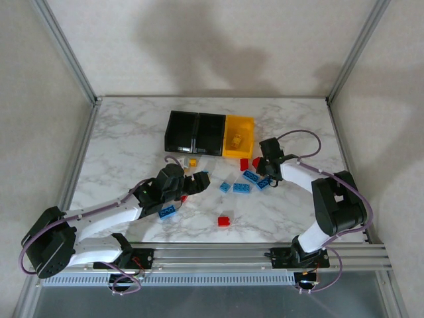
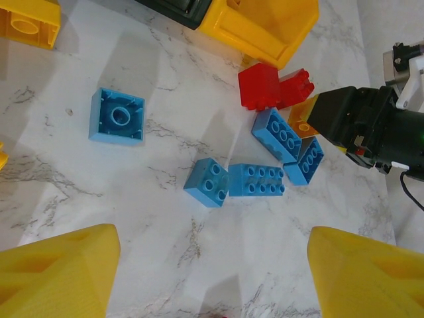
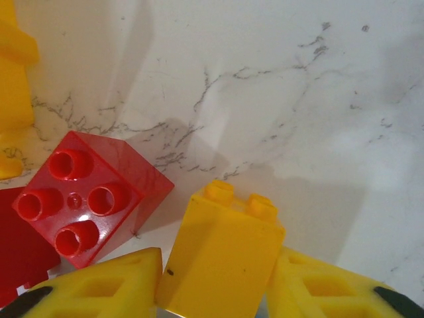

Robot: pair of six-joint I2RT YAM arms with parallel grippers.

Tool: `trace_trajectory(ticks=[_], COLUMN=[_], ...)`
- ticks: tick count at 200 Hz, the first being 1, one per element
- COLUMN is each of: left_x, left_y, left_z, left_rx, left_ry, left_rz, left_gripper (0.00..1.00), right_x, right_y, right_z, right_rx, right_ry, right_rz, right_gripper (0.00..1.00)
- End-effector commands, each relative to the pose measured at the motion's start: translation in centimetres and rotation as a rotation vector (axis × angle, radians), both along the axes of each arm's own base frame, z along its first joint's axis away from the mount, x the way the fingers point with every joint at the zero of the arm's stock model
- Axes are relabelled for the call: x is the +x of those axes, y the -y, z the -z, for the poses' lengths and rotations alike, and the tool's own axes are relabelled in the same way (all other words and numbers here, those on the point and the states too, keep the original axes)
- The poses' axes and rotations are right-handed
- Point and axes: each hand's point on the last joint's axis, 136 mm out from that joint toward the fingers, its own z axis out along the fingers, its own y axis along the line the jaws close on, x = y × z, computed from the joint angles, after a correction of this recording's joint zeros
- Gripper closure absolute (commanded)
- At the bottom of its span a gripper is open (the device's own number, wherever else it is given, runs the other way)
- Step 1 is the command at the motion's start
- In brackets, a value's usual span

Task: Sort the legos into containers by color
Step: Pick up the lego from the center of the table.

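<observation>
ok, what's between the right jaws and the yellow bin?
Two red bricks, side by side, just short of the bin; clearest in the left wrist view.

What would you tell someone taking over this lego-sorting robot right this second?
Left gripper: open, empty, pointed at the blue bricks.
Right gripper: closing on a yellow brick, beside a red brick.
Done: one yellow lego in the yellow bin; black bins look empty.
To do: grip and bin the brick between the right jaws, then sort the loose red, blue and yellow bricks on the table.
</observation>
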Motion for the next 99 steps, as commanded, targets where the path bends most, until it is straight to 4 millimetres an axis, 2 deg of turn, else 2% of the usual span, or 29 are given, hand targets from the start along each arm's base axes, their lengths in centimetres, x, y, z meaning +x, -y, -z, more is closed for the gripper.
trace_trajectory(ticks=[1,31,41,54,99], left_x=[0.3,0.4,0.3,0.3,0.7], left_y=[0.7,0.9,1.0,0.9,1.2], left_z=[-1.1,-1.2,-1.4,-1.5,-2.1], left_rx=[-0.018,-0.020,-0.025,-0.021,-0.027], left_ry=[0.033,0.035,0.037,0.042,0.050], left_rz=[0.003,0.004,0.007,0.007,0.002], left_gripper=[0.25,0.25,0.25,0.25,0.24], right_x=[-1.3,-1.5,-1.4,-1.3,-0.5], right_y=[0.9,1.0,1.0,1.2,1.2], right_z=[0.7,0.3,0.0,-0.5,-4.9], right_rx=[-0.017,-0.015,-0.019,-0.029,-0.010], right_ry=[-0.035,-0.028,-0.023,-0.010,0.078], right_rz=[0.016,0.018,0.018,0.022,0.020], right_gripper=[0.61,0.63,0.67,0.68,0.69])
